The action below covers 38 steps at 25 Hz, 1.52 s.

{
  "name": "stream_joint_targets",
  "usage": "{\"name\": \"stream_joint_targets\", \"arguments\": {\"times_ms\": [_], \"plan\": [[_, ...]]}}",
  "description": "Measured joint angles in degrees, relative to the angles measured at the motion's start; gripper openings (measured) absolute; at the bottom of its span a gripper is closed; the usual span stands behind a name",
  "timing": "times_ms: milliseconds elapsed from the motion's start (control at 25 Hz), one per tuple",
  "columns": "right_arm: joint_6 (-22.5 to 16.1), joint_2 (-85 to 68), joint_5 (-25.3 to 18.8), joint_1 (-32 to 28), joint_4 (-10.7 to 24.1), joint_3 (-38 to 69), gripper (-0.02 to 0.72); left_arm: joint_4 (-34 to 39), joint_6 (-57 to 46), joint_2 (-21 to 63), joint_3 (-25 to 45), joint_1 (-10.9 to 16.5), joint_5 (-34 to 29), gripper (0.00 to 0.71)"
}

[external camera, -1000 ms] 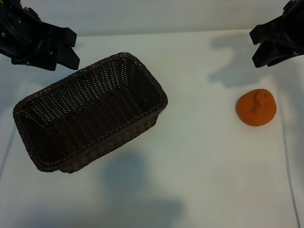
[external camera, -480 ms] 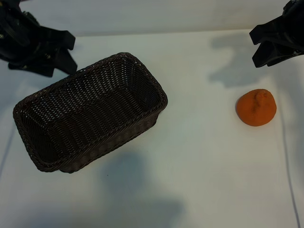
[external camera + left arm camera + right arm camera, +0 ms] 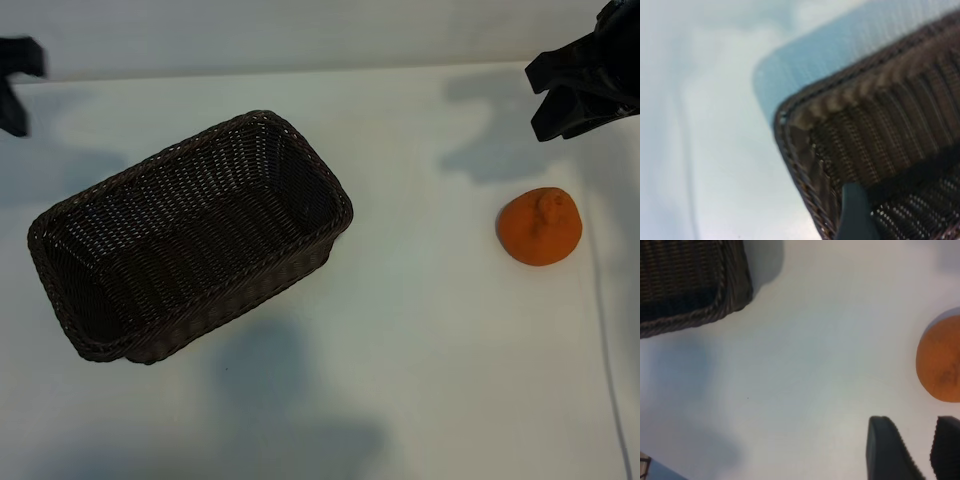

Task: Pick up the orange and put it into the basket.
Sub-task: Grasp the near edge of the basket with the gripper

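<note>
A: Where's the orange [image 3: 540, 226]?

B: On the table [image 3: 420, 350], just below the right hand [image 3: 562, 100] in the overhead view, not touching. Right hand's fingers are part open with nothing between them.

A: Basket [image 3: 190, 236]?

B: Well off to that hand's left, lying at a slant, nothing in it.

A: Left hand?

B: Left hand [image 3: 14, 85] sits at the frame edge, above the basket's far corner. Fingers wide apart, holding nothing.
</note>
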State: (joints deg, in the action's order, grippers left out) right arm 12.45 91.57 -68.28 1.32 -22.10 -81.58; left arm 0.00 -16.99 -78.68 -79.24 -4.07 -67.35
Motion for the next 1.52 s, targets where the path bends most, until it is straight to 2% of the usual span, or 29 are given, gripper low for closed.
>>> {"name": "stream_joint_targets", "arguments": {"times_ms": [160,320,560,760,1200,1520], "plan": [[0.04,0.00,0.05,0.00,0.00,0.00,0.257,0.00,-1.17,1.47,0.24,4.20,0.00,0.527],[0.11,0.00,0.05,0.00,0.00,0.00,0.257,0.00,-1.17,1.61,4.32,6.38,0.00,0.527],[2.52,0.00,-0.22,0.00,0.06,0.00,0.257,-2.17,-1.17,1.61,12.69,6.62,0.81,0.527],[3.18,0.00,-0.22,0.00,0.06,0.00,0.257,-4.40,-1.17,1.61,15.57,6.70,4.23,0.527],[3.30,0.00,-0.17,0.00,0.06,0.00,0.257,-4.74,-1.41,1.61,15.95,6.80,5.81,0.527],[3.30,0.00,0.13,0.00,0.06,0.00,0.257,-4.74,-2.85,1.61,15.95,6.80,4.79,0.527]]}}
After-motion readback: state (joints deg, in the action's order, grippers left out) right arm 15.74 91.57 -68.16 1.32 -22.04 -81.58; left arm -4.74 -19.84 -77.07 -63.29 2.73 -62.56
